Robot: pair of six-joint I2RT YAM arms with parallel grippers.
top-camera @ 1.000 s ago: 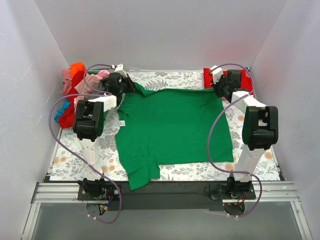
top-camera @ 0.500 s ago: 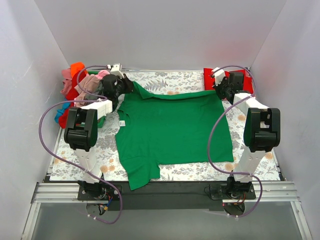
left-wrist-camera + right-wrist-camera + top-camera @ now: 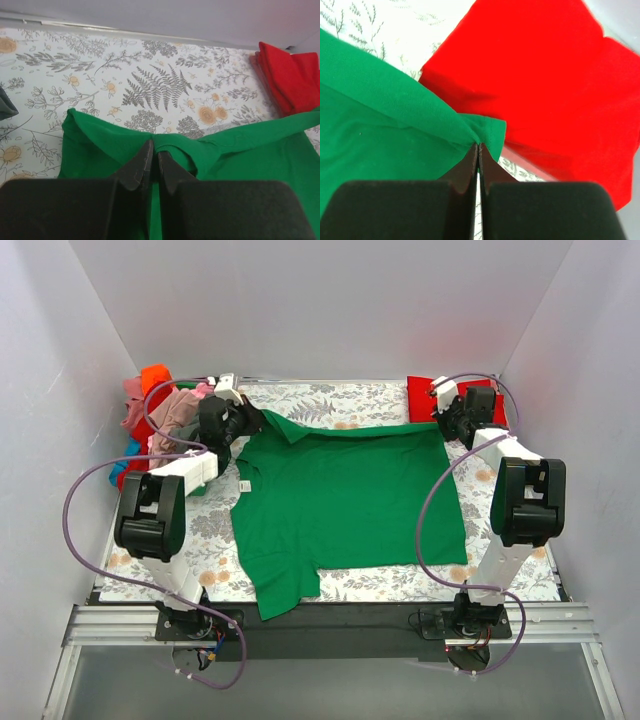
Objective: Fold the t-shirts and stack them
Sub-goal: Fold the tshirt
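A bright green t-shirt [image 3: 345,495] lies spread on the floral cloth, its far edge lifted. My left gripper [image 3: 252,420] is shut on the shirt's far left corner; its jaws pinch green fabric [image 3: 175,150] in the left wrist view. My right gripper [image 3: 447,427] is shut on the far right corner, pinching a green fold [image 3: 485,131] in the right wrist view. A folded red t-shirt [image 3: 425,395] lies at the far right, just beyond the right gripper, and shows in the right wrist view [image 3: 545,75]. Unfolded shirts [image 3: 160,415] in orange, pink, red and blue are piled at the far left.
The grey-white floral cloth [image 3: 330,400] covers the table. White walls close in the back and both sides. A sleeve of the green shirt hangs over the dark front rail [image 3: 350,615]. Purple cables loop beside both arms.
The left gripper has risen with the shirt's far left corner. The right gripper now sits farther right, beside the red shirt.
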